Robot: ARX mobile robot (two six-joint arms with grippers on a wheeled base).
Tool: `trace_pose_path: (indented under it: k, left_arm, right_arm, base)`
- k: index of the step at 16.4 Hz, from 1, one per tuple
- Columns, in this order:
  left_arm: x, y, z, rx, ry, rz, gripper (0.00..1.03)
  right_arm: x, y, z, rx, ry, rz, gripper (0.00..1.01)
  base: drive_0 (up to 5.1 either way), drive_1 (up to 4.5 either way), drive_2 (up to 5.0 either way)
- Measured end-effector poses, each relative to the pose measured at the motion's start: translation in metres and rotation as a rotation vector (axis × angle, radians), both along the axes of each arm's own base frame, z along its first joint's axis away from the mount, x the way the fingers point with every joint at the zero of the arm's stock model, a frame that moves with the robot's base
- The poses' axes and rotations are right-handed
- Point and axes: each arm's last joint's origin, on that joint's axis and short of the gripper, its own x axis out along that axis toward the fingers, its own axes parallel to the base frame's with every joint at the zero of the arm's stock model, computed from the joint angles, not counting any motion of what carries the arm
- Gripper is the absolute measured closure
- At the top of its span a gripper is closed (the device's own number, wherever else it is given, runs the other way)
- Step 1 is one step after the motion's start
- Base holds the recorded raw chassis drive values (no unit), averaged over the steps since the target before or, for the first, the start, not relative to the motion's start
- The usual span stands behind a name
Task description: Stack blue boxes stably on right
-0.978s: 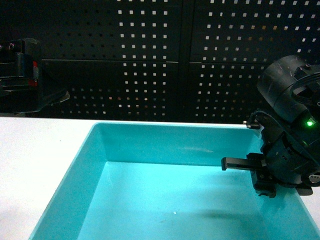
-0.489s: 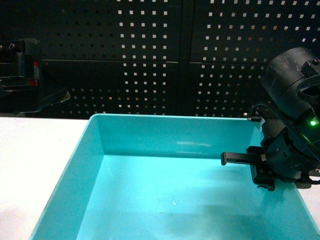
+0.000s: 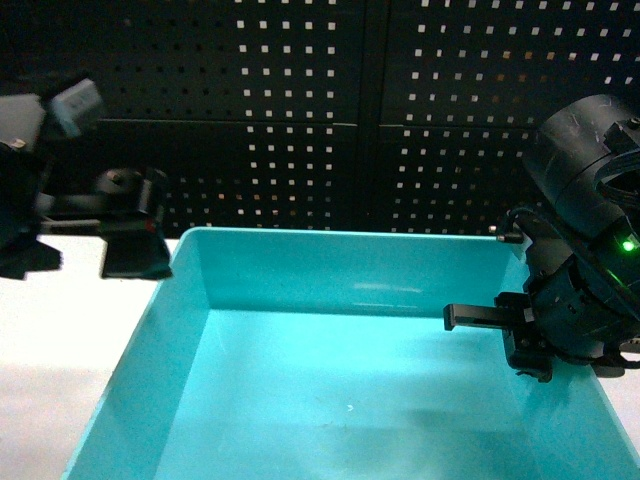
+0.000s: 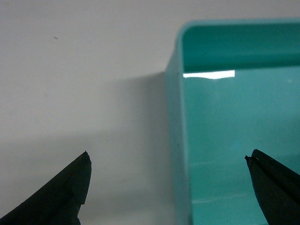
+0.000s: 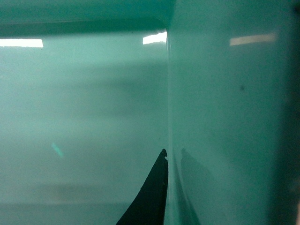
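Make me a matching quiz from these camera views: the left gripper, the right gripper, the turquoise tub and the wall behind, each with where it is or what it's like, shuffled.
Things:
1. left gripper
2. right gripper
3. turquoise tub
4. pegboard wall

Descriptions:
A. black, dotted with small holes
B. fingers wide apart, straddling the tub's left wall
C. finger against the inside of the tub's right wall
D. sits on the white table, nothing inside

Pairs: 1-B, 2-C, 3-D, 4-A

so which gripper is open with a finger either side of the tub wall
The left gripper: one finger over the white table, one over the turquoise tub. The right gripper shows one finger, inside.
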Motion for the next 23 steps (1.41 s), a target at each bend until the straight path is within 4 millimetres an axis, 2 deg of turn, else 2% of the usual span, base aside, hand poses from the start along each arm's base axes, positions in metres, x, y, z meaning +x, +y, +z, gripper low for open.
trace_pose_path:
  k: [3,5,7,8,15,23]
  left_arm:
    - [0.021,-0.025,-0.003,-0.018,0.112,-0.073,0.05]
    - [0.034,-0.032,0.0,-0.035,0.13,-0.068,0.05]
    - [0.048,-0.043,-0.035,0.02,0.21,0.011,0.05]
    - [0.05,-0.046,-0.033,-0.03,0.218,0.049,0.05]
    - [0.044,-0.039,-0.047,-0.005,0.222,0.121,0.05]
    - [0.039,-0.039,-0.06,0.044,0.2,0.084,0.05]
  right_arm:
    - [0.0,0.0,0.0,0.0,0.001,0.0,0.93]
    - [0.0,0.0,0.0,0.0,0.001,0.0,0.93]
    - [0.0,0.0,0.0,0.0,0.001,0.0,0.93]
    - [0.0,0.0,0.0,0.0,0.001,0.001,0.93]
    - [0.0,0.0,0.0,-0.001,0.001,0.001,0.93]
    - [0.0,0.0,0.0,0.0,0.001,0.0,0.93]
  base:
    - [0.0,0.0,0.0]
    - [0.0,0.0,0.0]
    - [0.0,0.0,0.0]
    - [0.0,0.0,0.0]
    - [0.0,0.0,0.0]
    - [0.0,0.0,0.0]
